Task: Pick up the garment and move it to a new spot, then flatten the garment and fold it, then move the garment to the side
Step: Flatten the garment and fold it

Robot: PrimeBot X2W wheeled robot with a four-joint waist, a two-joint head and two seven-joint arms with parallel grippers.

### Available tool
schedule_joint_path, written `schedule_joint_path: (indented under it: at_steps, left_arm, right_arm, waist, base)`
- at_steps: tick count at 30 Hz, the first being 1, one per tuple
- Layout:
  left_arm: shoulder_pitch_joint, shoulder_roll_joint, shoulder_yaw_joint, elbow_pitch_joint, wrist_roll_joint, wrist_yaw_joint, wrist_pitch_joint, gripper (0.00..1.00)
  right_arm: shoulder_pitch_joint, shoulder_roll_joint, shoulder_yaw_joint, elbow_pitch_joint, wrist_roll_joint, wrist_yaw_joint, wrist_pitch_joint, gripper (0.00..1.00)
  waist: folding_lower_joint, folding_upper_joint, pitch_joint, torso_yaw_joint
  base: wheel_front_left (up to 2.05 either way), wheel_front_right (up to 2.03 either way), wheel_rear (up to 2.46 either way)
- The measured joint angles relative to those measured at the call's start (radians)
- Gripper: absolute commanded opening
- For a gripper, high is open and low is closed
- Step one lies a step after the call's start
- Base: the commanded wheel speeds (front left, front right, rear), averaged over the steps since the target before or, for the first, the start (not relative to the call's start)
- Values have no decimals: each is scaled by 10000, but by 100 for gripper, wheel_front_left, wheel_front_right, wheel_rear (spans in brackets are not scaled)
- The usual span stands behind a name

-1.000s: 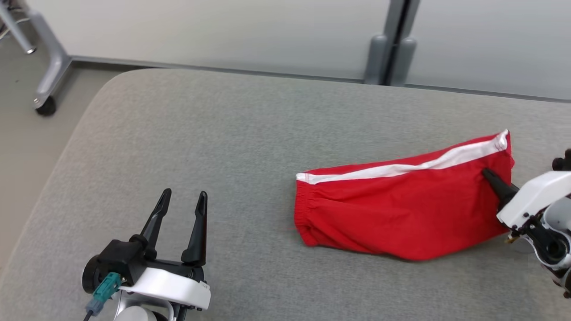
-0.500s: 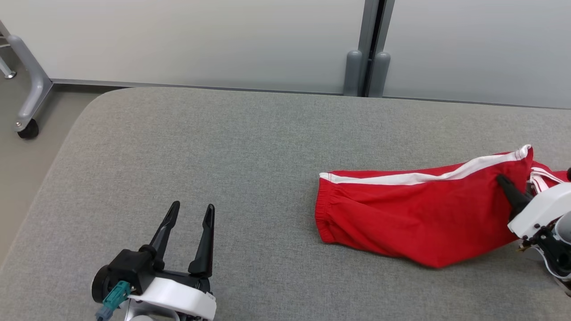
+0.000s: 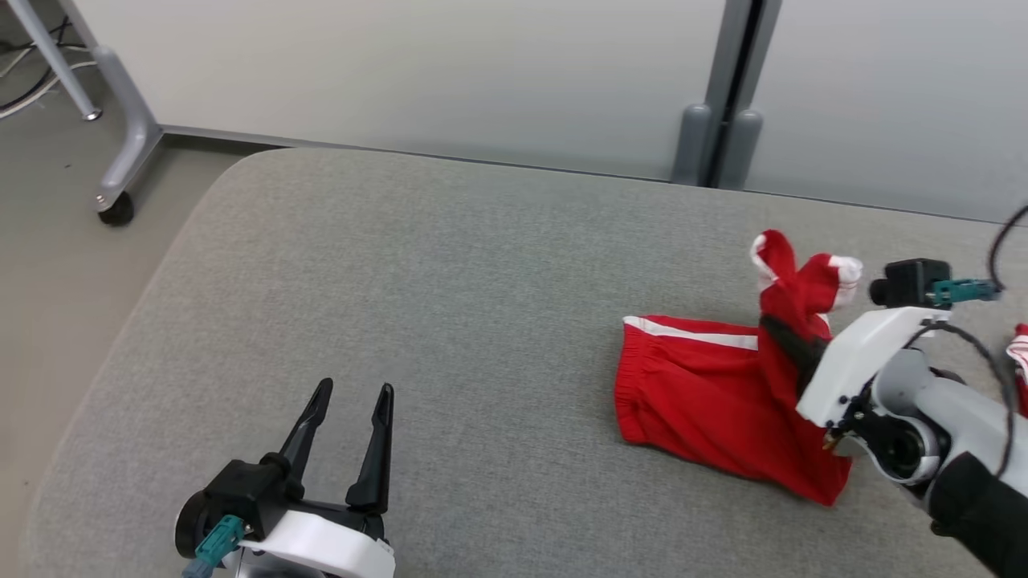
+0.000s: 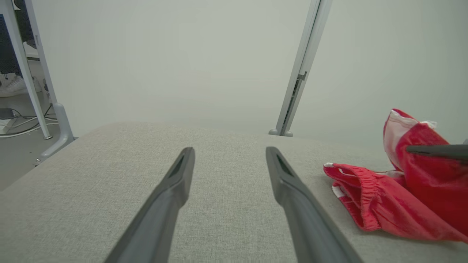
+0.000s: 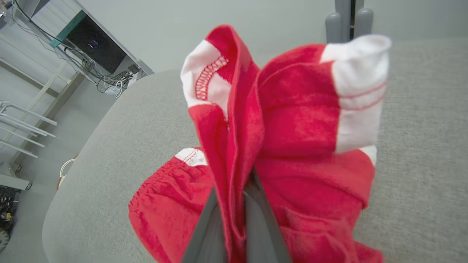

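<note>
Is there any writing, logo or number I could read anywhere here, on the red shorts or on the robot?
No text can be read.
The red shorts: white stripes, no logo or tag visible.
The left pincer and right pincer: no lettering.
The dark box in the background: lit specks, too blurred to read.

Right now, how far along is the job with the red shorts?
Late. Done: the right hand is shut on the bunched hem end of the red shorts, raised off the grey padded surface. In hand: the folding; the waistband end lies on the surface. Left: finishing the fold, moving aside. The left hand is open, holding nothing.
</note>
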Motion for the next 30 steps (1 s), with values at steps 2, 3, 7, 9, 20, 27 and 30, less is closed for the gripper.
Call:
schedule_joint_path:
  at_steps: [2,3,7,9,20,27,30]
  left_arm:
    - [-4,-54,-6,40,56,-38,0,100]
    - [-5,-75,-8,48,65,-40,0,100]
    - [-5,-146,-6,100,140,-52,0,100]
    - [-4,-173,12,119,142,-61,0,100]
    - [-5,-280,132,280,173,-113,0,100]
    - [5,-299,251,387,188,-159,2,100]
    - [21,-309,313,364,226,-163,0,100]
  right_arm:
    - [-120,345,211,351,-94,0,217,0]
    - [-151,525,265,500,-111,0,293,0]
    - [-219,1112,435,949,-104,0,523,0]
    - [-250,1281,485,1151,-98,0,623,0]
    - [-589,1944,761,1448,-293,0,537,100]
    - [-513,1655,775,523,-401,0,-219,100]
    - [-351,1269,660,15,-454,0,-815,100]
  waist:
    - [0,0,29,171]
    - [0,0,42,259]
    - [0,0,81,620]
    - [0,0,100,770]
    - [0,0,158,720]
    - [0,0,-64,161]
    - [0,0,-171,-153]
  base:
    - [0,0,0]
    - [0,0,0]
    - [0,0,0]
    - [0,0,0]
    - [0,0,0]
    - [0,0,0]
    - [0,0,0]
